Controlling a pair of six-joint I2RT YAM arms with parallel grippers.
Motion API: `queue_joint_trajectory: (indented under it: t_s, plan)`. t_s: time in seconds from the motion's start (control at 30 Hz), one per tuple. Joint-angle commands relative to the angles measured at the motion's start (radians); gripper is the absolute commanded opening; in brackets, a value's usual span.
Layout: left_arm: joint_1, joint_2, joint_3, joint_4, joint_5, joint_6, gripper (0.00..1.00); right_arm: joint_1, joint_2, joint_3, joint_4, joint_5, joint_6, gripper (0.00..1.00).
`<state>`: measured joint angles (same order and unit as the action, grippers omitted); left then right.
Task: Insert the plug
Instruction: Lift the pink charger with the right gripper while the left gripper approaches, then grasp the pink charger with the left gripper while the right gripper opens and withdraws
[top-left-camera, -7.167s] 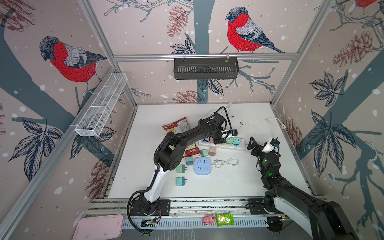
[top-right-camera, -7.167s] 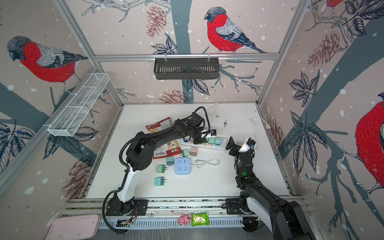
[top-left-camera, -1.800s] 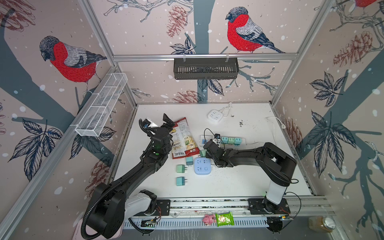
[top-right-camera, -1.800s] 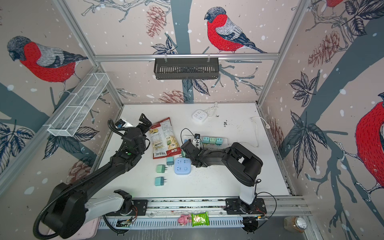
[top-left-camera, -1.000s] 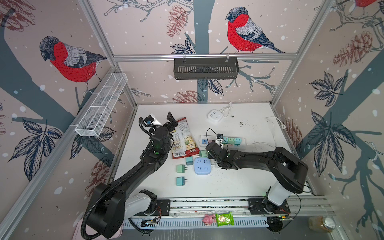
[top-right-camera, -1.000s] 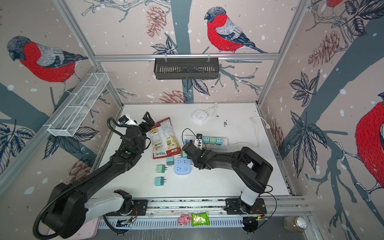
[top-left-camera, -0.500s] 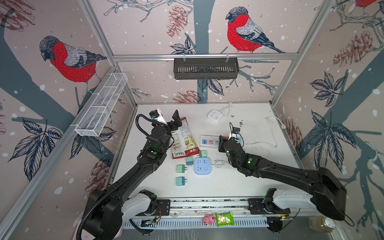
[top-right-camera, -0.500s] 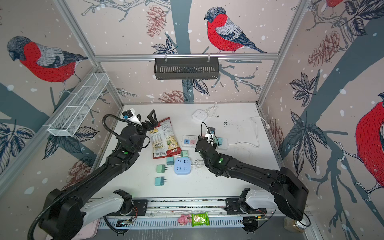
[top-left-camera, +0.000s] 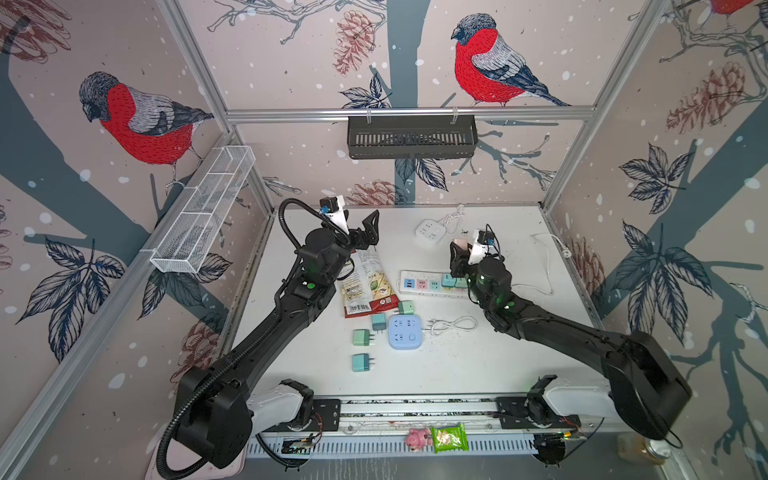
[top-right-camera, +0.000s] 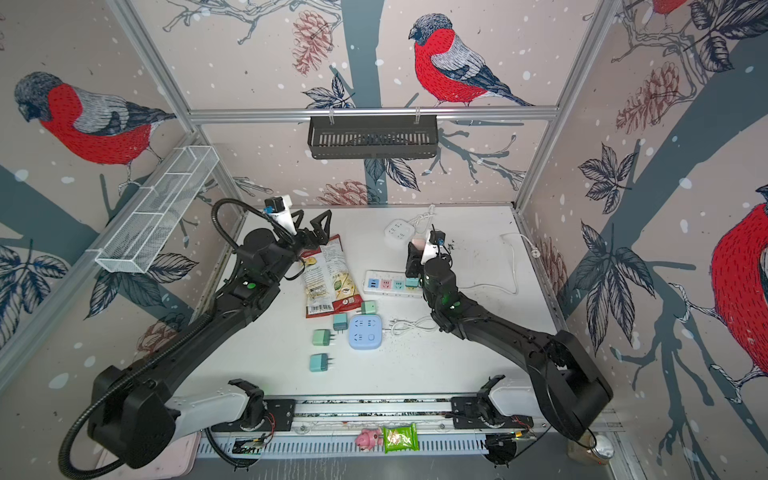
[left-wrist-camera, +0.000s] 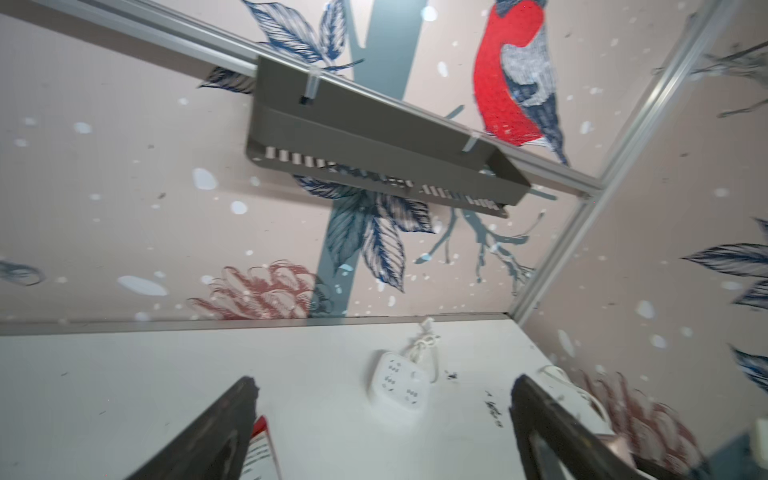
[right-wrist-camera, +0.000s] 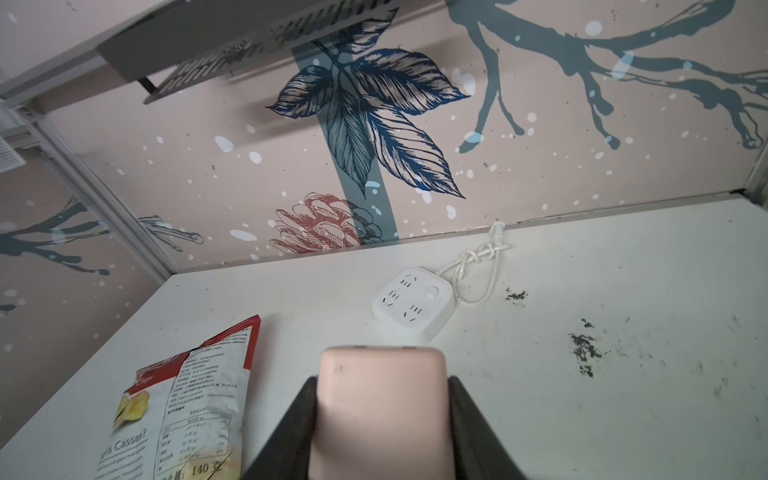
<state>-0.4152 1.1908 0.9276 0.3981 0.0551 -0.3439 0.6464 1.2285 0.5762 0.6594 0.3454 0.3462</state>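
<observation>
Since a second ago the right claw (right-wrist-camera: 381, 380) has come up from low beside the blue socket (top-left-camera: 405, 330) and now hangs above the right part of the strip (top-left-camera: 417, 286), right of centre. It is clamped on the pink plug (right-wrist-camera: 380, 411), one finger on each side. The left arm has risen too; its claw (top-right-camera: 300, 224) is spread wide and empty over the far end of the snack bag (top-left-camera: 365, 282).

The step in hand looks like the carry: the plug is lifted and not yet seated. Its prongs cannot be seen, nor which socket is meant; the white socket (top-left-camera: 432, 228) lies far of it on the surface. The next move would need the prongs turned down, lined up square over a free socket, then pressed straight in.
</observation>
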Motion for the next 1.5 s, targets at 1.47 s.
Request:
queue_joint_trajectory:
  t_s: [1.47]
  plan:
    - [-0.337, 0.148, 0.168, -0.363, 0.509, 0.263, 0.76, 0.201, -0.088, -0.386, 0.784, -0.354, -0.948, 0.02]
